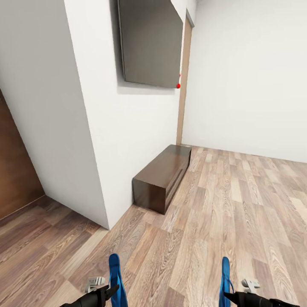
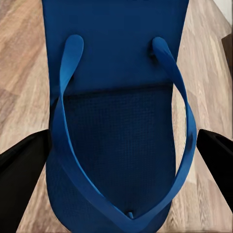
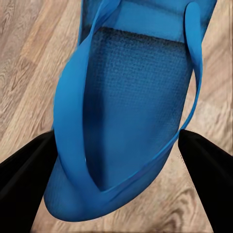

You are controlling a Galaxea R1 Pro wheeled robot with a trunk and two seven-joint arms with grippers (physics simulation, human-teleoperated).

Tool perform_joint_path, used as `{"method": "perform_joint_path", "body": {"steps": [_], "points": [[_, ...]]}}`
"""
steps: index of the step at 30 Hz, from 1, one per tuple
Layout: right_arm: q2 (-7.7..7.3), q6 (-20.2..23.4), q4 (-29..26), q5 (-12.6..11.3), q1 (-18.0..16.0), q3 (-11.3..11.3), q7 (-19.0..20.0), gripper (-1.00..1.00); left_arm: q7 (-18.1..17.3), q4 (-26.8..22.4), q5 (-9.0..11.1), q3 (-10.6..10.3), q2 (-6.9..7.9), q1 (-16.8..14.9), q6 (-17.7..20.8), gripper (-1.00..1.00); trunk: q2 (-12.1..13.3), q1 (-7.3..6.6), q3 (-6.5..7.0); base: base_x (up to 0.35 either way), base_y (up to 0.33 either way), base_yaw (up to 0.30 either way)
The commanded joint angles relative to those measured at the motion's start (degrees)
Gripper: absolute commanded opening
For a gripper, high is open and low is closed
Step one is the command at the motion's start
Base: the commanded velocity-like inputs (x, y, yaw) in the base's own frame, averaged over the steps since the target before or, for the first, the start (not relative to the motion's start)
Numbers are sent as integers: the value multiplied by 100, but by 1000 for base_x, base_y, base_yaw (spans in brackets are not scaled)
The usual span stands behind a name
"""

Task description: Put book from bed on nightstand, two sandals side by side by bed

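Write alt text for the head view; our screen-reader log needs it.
Each gripper holds a blue sandal, left gripper and left sandal, right gripper and right sandal, above a wood-plank floor. Ahead, a long low dark cabinet stands against a white wall under a dark wall panel.

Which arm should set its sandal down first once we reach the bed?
Neither is clearly better placed: the left gripper holds one sandal, the right gripper the other sandal, both at similar height above the floor.
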Motion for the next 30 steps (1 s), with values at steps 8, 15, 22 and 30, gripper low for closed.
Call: {"method": "perform_joint_path", "body": {"steps": [8, 15, 22, 30], "points": [[1, 52, -1, -31, -4, -34, 20, -100, -15, 5, 16, -8, 2, -4, -24, -100, -2, -1, -5, 0, 0, -284], [1, 52, -1, -31, -4, -33, 20, -100, -15, 5, 16, -8, 2, -2, -24, -100, -2, -1, -5, 0, 0, -284], [1, 52, -1, -31, -4, -32, 20, -100, -15, 5, 16, -8, 2, -1, -24, -100, -2, -1, -5, 0, 0, -284], [1, 52, -1, -31, -4, -35, 26, -100, -13, 5, 16, -8, -2, -4, -24, -100, -2, -1, -5, 0, 0, -284]]}}
